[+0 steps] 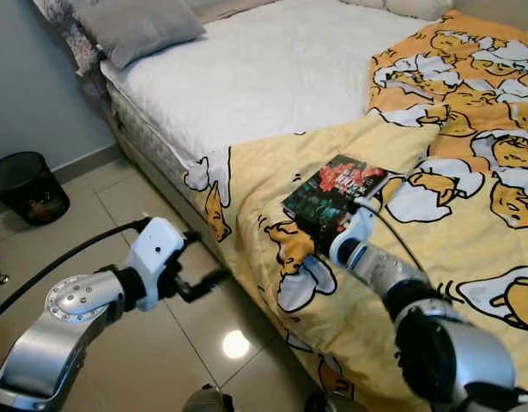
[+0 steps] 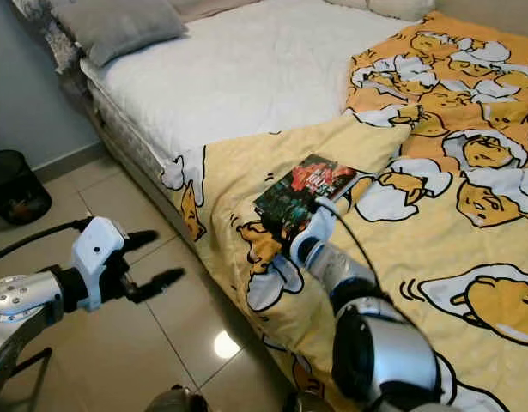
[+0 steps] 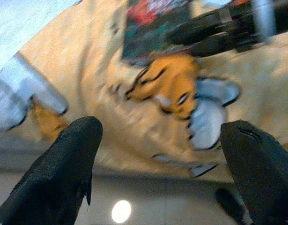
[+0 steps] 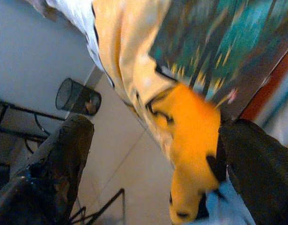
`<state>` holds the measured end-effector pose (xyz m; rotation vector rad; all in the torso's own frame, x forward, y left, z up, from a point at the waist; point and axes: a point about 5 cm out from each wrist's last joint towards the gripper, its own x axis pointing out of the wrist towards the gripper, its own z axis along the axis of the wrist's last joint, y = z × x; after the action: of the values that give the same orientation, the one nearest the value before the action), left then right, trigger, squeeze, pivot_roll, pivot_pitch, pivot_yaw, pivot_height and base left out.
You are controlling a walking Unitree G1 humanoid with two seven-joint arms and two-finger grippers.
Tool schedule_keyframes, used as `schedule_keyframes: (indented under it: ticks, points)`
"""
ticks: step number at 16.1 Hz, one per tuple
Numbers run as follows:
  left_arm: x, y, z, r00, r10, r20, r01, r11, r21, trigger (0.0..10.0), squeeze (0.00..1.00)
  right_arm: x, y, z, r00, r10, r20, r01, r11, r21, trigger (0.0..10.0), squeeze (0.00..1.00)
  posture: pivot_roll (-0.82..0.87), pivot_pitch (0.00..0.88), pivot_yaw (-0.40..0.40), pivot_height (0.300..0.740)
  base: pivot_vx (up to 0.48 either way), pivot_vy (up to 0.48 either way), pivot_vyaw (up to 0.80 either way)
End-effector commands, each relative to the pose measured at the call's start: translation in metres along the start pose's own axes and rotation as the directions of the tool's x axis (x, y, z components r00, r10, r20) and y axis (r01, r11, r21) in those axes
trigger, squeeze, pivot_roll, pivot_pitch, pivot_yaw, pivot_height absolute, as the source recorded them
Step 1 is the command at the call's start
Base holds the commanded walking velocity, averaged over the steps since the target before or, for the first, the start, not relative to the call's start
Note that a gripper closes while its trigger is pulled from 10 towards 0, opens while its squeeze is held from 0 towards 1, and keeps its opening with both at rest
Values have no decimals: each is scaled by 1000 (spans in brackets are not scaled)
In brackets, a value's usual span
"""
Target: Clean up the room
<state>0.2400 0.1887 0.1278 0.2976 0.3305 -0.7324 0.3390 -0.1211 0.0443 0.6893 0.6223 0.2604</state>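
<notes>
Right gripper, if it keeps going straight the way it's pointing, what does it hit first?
Most likely the book lying on the yellow blanket; the right gripper is open at its near edge, though contact is unclear.

the left arm (image 1: pixel 62 322) is bent at the elbow and reaches forward and to the right at low height, silver forearm leading into a white wrist block. the left gripper (image 2: pixel 152 257) points right with its two black fingers (image 3: pixel 59 173) spread well apart. the right arm (image 1: pixel 435 335) stretches forward and up to the left, its silver forearm narrowing to a white wrist. the right gripper (image 4: pixel 153 154) is splayed wide, one finger (image 4: pixel 50 168) on each side of the wrist view.
</notes>
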Motion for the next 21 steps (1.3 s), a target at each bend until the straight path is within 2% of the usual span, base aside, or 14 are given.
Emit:
schedule_keyframes:
  ticks: [1,3,6,8,10,14,21]
  points:
    - [-3,6,-2,999,48,-19,-47,999,13,10000,1000,1,2,-7,1000,4,-22,-4,1000,5,10000,0,104,78,57,740,0,0,0]
    - [-8,7,1,998,59,0,-59,998,2,10000,1000,5,9,-10,1000,6,5,-7,998,69,10000,0,118,107,65,740,0,0,0]
    - [-11,4,1,998,56,1,-56,998,3,10000,1000,6,11,-7,1000,-1,22,-1,997,78,10000,0,123,119,64,740,0,0,0]
    - [-10,1,4,998,49,36,-48,999,-11,10000,1000,4,10,4,996,18,89,-32,988,149,10000,0,123,123,59,740,0,0,0]
    - [-9,-11,9,996,-53,73,56,998,-38,10000,1000,-1,2,16,990,-13,143,-19,974,226,10000,0,118,120,57,740,0,0,0]
    - [-8,-14,8,995,-71,65,74,997,-36,10000,1000,-4,-7,16,991,-67,117,38,973,227,10000,0,111,120,62,740,0,0,0]
    - [-12,-16,10,994,-94,62,97,994,-44,10000,1000,-3,-8,7,992,-67,102,43,973,226,10000,0,122,129,66,740,0,0,0]
